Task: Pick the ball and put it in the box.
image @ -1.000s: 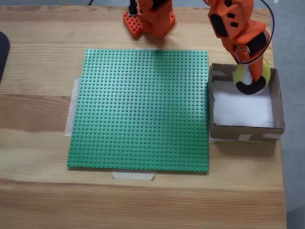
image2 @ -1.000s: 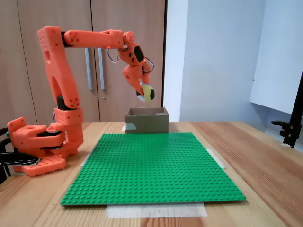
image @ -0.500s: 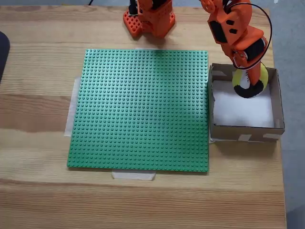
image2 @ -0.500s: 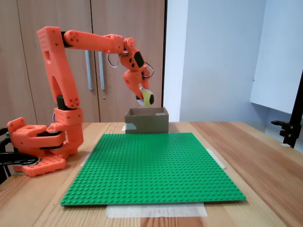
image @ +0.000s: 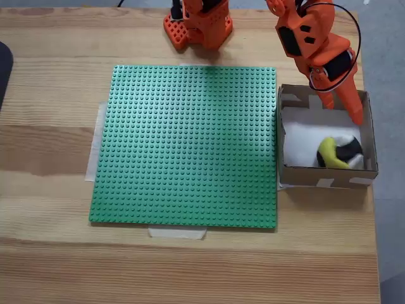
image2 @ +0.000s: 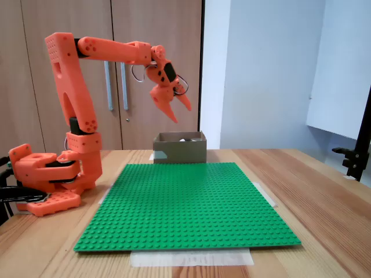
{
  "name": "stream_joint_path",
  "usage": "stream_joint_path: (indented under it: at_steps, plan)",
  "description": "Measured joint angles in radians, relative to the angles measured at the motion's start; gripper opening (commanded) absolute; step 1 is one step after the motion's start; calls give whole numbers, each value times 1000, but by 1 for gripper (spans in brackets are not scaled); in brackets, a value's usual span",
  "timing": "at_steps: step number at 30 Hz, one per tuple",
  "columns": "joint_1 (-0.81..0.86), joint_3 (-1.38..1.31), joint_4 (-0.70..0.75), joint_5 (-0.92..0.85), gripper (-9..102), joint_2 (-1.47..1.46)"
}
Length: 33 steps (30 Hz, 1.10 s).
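Wooden surface (image: 50, 126) carries green studded baseplate (image: 186, 145), box (image: 370, 136) beside it. Ball (image: 338, 153) rests inside box, near front wall, task looks done. Pincer (image2: 181, 111) hangs above box, fingers apart, empty.

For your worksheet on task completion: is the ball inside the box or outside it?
Inside. In a fixed view from above, the ball lies on the white bottom of the box, and the gripper hangs open above it.

arm: orange, base (image2: 43, 185) on the counter's left
jaws: the gripper (image2: 181, 112) hangs spread above the box (image2: 179, 148)
mat: green studded baseplate (image2: 185, 202) on the counter (image2: 324, 197)
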Motion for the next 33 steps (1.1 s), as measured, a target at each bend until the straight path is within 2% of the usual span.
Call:
stream_joint_path:
  at_steps: [12,22,26,33]
  plan:
    - [-11,-2,69,8,37,9]
    - [25,140,69,-15,37,261]
    - [69,227,75,-38,39,373]
    - [178,382,75,-107,36,583]
